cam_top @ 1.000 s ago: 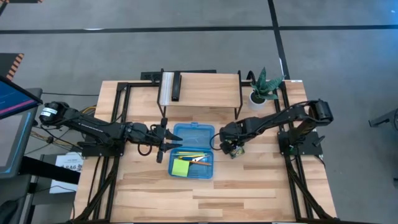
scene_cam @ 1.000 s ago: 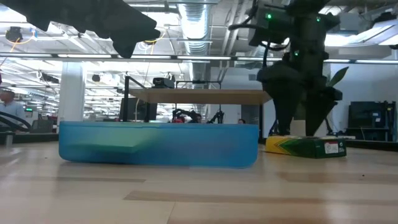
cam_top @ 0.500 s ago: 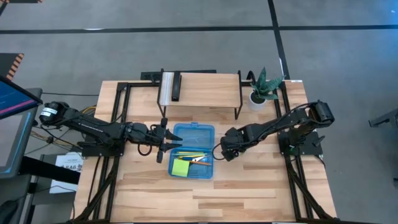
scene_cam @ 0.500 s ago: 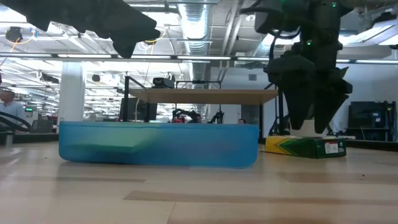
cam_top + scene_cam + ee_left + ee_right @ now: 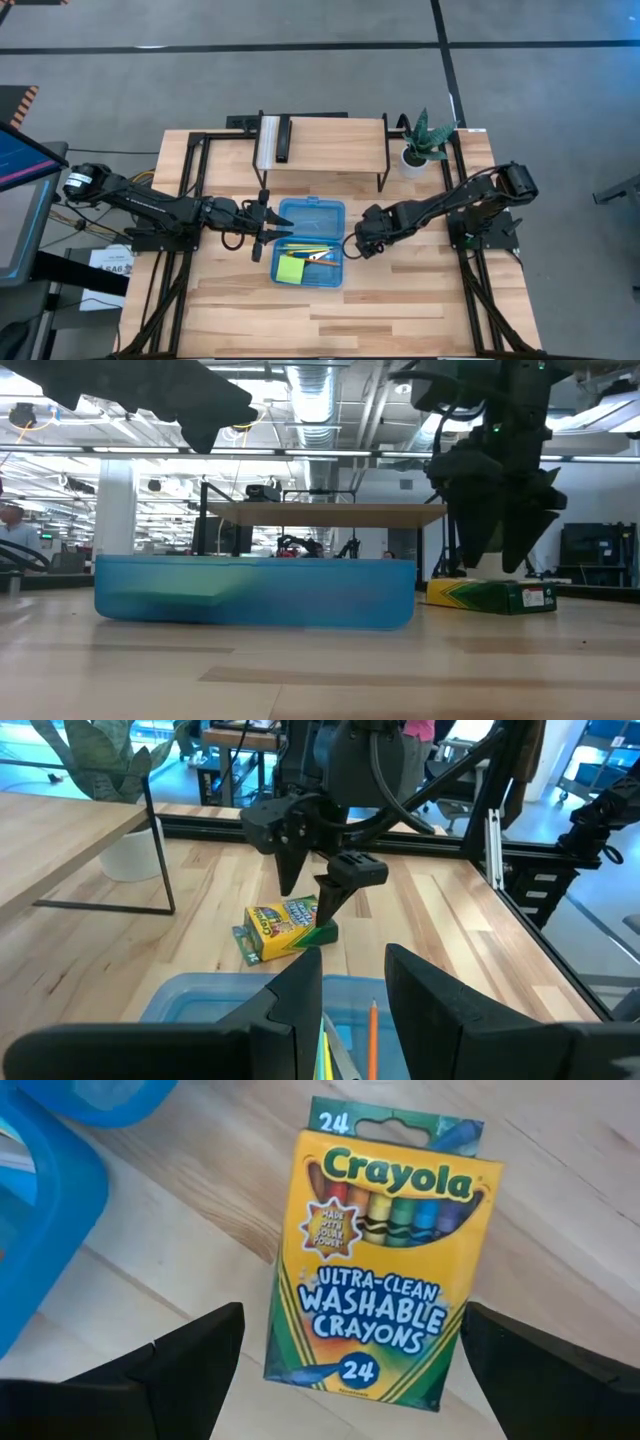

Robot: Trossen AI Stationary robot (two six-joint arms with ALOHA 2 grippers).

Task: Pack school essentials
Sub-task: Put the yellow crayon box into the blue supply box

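Blue case (image 5: 311, 241) sits open mid-table, lid flat toward the shelf (image 5: 323, 145). That low wooden shelf stands at the far edge, a black bar (image 5: 283, 139) and a clear strip (image 5: 267, 141) lying on it. Potted plant (image 5: 424, 140) just beside its right end. A person (image 5: 14, 530) shows far off.

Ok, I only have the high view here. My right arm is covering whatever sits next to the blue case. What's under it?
Observer: A crayon box, lying flat on the table, label side up.
Operator: Is the right gripper on it yet?
Observer: No. The right gripper hangs above the box with its fingers spread wide, one to each side, not touching it.
Operator: Is the box touching the case?
Observer: No. The low view shows bare table between the crayon box and the wall of the blue case.
Operator: And the left gripper?
Observer: The left gripper hovers over the case's left edge, holding nothing.
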